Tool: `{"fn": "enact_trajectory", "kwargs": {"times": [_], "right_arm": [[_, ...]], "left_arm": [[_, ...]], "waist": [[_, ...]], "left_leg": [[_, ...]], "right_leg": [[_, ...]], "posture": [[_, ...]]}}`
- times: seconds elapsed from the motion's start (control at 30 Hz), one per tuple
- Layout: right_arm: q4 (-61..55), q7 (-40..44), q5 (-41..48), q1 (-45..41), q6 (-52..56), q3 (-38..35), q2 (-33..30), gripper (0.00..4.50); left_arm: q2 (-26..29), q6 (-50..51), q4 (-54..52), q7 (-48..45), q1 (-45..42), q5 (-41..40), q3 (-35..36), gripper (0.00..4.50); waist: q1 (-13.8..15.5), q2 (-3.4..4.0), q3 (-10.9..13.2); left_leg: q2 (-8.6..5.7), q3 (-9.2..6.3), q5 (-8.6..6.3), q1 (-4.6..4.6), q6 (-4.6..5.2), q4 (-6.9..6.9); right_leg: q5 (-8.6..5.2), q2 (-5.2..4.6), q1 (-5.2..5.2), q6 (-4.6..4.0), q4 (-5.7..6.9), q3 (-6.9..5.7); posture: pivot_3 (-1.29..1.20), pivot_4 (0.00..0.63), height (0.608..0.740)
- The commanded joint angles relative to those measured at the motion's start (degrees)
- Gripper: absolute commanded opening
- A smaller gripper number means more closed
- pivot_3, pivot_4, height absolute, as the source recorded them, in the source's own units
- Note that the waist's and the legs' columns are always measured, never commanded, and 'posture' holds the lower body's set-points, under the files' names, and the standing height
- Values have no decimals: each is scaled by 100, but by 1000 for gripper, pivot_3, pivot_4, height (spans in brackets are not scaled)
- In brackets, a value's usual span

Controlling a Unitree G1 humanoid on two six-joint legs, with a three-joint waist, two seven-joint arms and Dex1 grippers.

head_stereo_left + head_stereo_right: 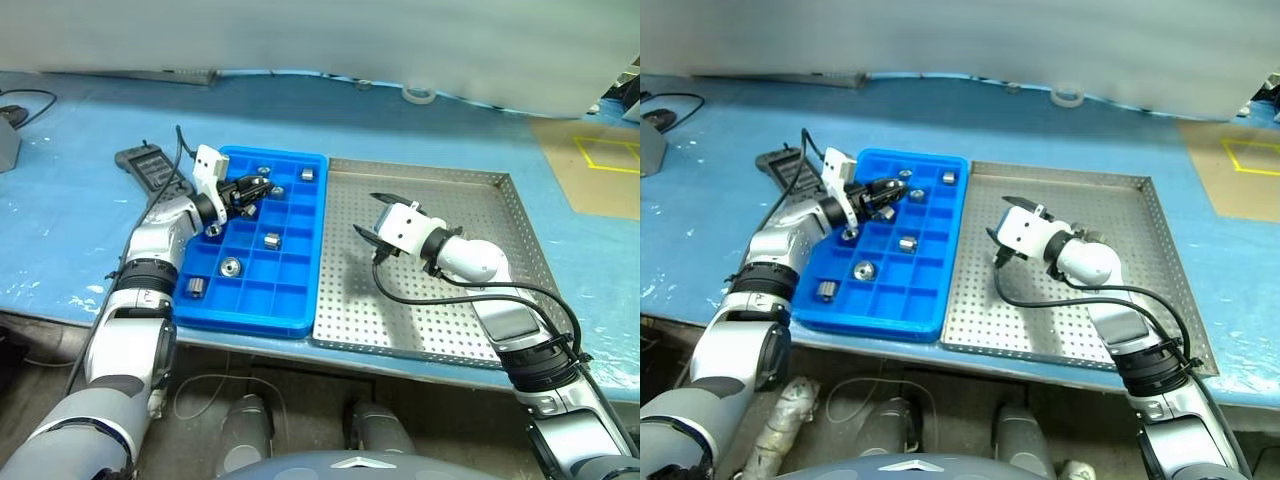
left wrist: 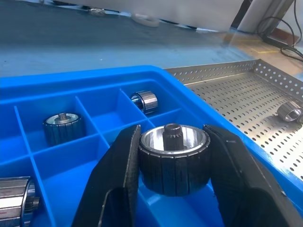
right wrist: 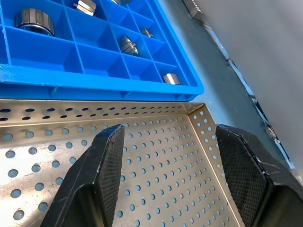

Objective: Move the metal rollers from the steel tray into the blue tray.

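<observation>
Left gripper (image 1: 250, 190) clenched on a metal roller (image 2: 174, 158), hub pin upward, bore axis roughly upright between the two black fingers (image 2: 118, 189). Held over the far rows of the blue tray (image 1: 300, 322), an open compartment directly beneath, so only a short way down for the drop. Several other rollers (image 1: 231, 267) already seated in separate cells of that tray, one per cell as far as could be told.

Right gripper (image 1: 373, 222) spread wide and empty, hovering above the perforated floor of the steel tray (image 1: 470, 345), beside the blue tray's edge. One more roller (image 2: 289, 111) lying on the steel floor in the left wrist view; hard to make out from the head cameras, possibly hidden by the right hand. Right arm judged nearer to that remaining piece.
</observation>
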Motion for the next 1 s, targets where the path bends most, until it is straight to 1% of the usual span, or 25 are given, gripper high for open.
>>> {"fn": "enact_trajectory", "kwargs": {"times": [0.03,0.2,0.4,0.5,0.73,0.8,0.9,1.0], "right_arm": [[-235,-31,-15,4,-16,-128,-69,3157],[-275,-26,-23,42,10,-138,-95,3157],[-293,-55,-34,92,36,-153,-125,3157],[-292,-73,-54,115,37,-146,-121,3157],[-285,-97,-96,135,51,-139,-105,3157],[-285,-100,-104,136,53,-140,-100,3181],[-294,-102,-102,150,59,-144,-87,3181],[-308,-100,-100,180,54,-151,-99,3181]], "left_arm": [[-196,-102,-243,-123,-86,1,-76,1698],[-386,12,-384,-226,-24,35,-221,1698],[-477,-63,-203,-209,169,260,-416,1698],[-555,7,-331,-264,311,300,-507,1698],[-682,87,-123,-52,323,468,-546,1698],[-696,56,-115,7,326,498,-533,2421],[-689,16,-79,236,297,601,-520,3287],[-647,94,-334,127,289,452,-414,3287]], "waist": [[-3,0,0],[-24,-1,1],[-46,-1,0],[-42,-1,0],[-44,0,0],[-44,0,0],[-41,0,0],[-45,-1,0]], "left_leg": [[0,0,0,0,1,1],[8,3,1,1,-1,8],[10,5,1,5,0,9],[10,5,0,4,2,10],[10,5,-2,4,4,14],[10,5,-2,5,4,15],[10,5,-2,7,4,16],[10,5,-2,7,5,17]], "right_leg": [[0,-1,0,0,0,0],[-1,0,1,-1,0,0],[-4,1,2,-7,0,2],[-4,1,2,-7,0,2],[-5,0,4,-8,0,2],[-12,0,5,-21,-1,2],[-14,0,9,-24,-2,3],[-14,0,10,-24,-2,4]], "posture": [[-191,150,740],[-201,150,740],[-215,150,740],[-215,150,740],[-220,150,740],[-220,150,740],[-219,150,740],[-220,150,740]]}}
